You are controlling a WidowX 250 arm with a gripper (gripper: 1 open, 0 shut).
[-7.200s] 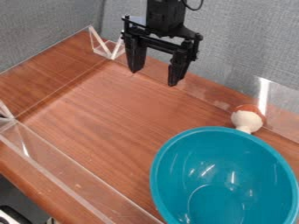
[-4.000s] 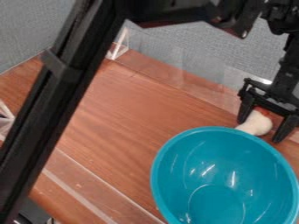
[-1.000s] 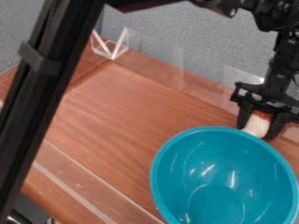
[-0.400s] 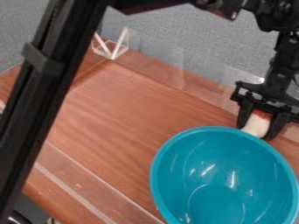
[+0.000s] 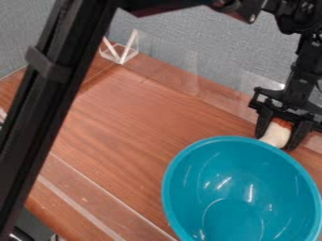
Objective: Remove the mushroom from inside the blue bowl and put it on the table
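Note:
The small cream mushroom (image 5: 276,135) rests on the wooden table (image 5: 126,122) just behind the far rim of the blue bowl (image 5: 239,193), outside the bowl. My black gripper (image 5: 281,139) points down over it, one finger on each side, shut on the mushroom. The bowl is large, glossy teal and holds nothing; it fills the lower right of the view. The lower part of the mushroom is hidden by the bowl's rim.
A dark arm link (image 5: 56,104) runs diagonally across the left foreground and hides part of the table. Low clear acrylic walls (image 5: 189,71) edge the tabletop at the back and along the front left. A grey wall stands behind.
Since the oldest frame the gripper has come from the back middle to the mushroom at the right and closed around it. Over the last second nothing has moved.

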